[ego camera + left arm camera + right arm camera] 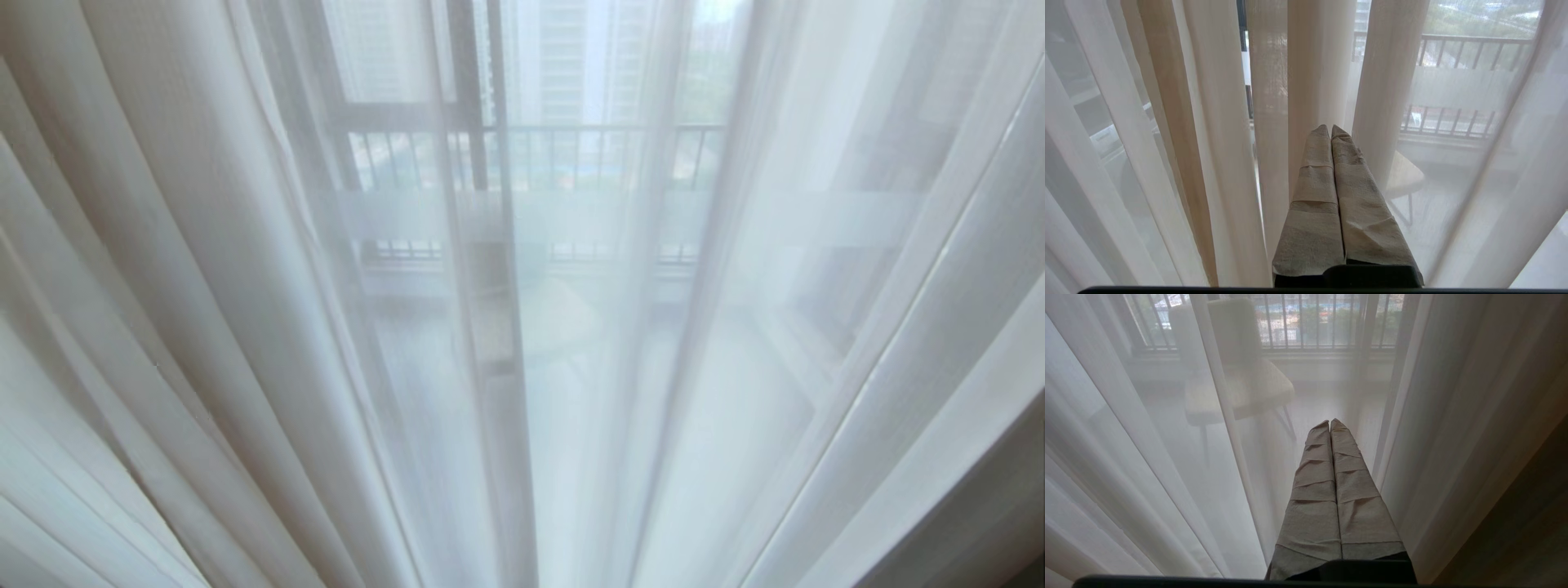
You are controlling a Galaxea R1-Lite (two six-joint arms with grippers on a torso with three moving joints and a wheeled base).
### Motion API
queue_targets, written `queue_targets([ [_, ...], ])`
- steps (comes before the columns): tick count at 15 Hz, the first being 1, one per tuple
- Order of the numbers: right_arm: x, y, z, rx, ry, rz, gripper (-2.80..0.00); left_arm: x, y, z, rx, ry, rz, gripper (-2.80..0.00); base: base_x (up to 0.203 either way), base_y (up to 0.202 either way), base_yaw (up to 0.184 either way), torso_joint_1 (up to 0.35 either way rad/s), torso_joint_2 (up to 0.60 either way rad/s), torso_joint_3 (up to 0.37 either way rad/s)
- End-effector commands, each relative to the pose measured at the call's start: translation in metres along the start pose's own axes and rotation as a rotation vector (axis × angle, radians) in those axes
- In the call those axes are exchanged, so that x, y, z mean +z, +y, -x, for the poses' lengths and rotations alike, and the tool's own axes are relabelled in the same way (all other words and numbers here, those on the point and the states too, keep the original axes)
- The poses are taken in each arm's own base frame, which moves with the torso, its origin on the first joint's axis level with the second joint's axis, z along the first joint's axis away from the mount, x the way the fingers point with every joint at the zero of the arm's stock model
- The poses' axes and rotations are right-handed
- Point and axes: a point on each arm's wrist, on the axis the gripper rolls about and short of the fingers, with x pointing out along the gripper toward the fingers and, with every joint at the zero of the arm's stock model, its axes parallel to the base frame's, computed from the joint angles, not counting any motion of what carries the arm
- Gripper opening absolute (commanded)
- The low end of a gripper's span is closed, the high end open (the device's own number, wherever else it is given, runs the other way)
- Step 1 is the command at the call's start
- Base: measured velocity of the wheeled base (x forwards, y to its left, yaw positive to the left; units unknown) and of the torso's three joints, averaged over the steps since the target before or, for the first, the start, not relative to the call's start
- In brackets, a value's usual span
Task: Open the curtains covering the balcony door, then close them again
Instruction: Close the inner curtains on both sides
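Sheer curtains (245, 327) drawn right across the balcony door (473, 147), hanging in long vertical folds from top to floor; door frame, frosted band and balcony railing (588, 151) only dimly visible through the cloth. No opaque layer clearly made out in the head view; darker strip at the far right edge, nature unclear. Neither arm visible in the head view. Left gripper (1329, 130) right up against the curtains (1318, 81), wrapped fingers pressed flat together, tips at the foot of a thick fold that runs straight up away from them; a narrow gap between folds just to the side of that fold, with bare door frame (1242, 24) showing through it. Whether any cloth is pinched between the closed fingers: cannot tell, nothing visibly caught. Right gripper (1329, 424) likewise clenched on nothing visible, pointing at the curtains (1167, 437) with a chair (1241, 384) beyond the door, no fold at its tips. Judgement: opening not begun, curtains fully covering the door. Left gripper nearer a workable edge; the fold's long axis vertical, so the pull probably sideways, across the door, away from the gap. Risk: thin cloth slipping free if not truly gripped.
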Motion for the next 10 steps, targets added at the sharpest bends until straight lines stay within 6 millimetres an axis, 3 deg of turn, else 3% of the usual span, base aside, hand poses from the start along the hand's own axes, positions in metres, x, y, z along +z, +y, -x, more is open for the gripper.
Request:
queue_targets([
  [1,0.0,0.0,0.0,0.0,0.0,0.0,-2.8,-0.004,0.0,0.002,-0.004,0.005,0.002,-2.8,0.0,0.0,0.0,0.0,0.0,0.0],
  [10,0.0,0.0,0.0,0.0,0.0,0.0,-2.8,-0.052,0.0,0.017,-0.154,0.099,0.012,-2.8,0.0,0.0,0.0,0.0,0.0,0.0],
])
